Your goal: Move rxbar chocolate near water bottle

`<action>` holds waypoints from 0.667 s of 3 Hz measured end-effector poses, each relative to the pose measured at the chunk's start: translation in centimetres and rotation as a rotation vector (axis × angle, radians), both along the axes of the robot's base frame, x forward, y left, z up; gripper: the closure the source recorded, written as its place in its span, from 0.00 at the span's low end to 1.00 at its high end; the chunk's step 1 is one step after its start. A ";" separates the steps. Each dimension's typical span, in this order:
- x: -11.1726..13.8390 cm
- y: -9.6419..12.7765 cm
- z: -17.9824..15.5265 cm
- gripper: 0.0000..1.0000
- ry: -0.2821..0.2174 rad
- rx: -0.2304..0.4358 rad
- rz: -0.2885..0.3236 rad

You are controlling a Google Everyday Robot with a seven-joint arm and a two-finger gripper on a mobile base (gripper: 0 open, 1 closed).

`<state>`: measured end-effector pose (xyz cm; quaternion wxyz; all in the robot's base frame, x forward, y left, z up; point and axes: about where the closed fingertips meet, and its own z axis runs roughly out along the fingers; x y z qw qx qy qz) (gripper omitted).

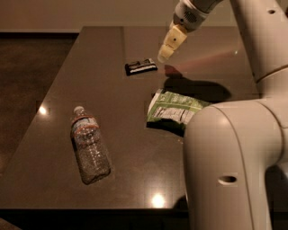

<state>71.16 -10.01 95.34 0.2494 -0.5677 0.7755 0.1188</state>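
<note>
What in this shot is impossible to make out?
- Green bag: right end hidden behind the robot arm, camera view.
- rxbar chocolate: wrapper print too small to read.
- water bottle: label text too small.
- End effector, hovering just right of the rxbar chocolate: height over table unclear.

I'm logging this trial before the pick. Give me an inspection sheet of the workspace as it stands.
Surface: dark glossy table with light glints.
Job's things: rxbar lies flat toward the far side; water bottle lies on its side at front left, well apart from the bar.
Clutter: green bag right of the bottle, partly hidden by the arm.
Gripper: gripper hangs just right of the rxbar, not holding it.
Cables: nothing seen.
Surroundings: dark floor at left, pale wall behind.
</note>
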 end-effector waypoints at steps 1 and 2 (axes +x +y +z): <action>-2.6 -0.6 2.0 0.00 -0.015 0.012 0.036; -2.4 -0.1 2.1 0.00 -0.028 0.020 0.032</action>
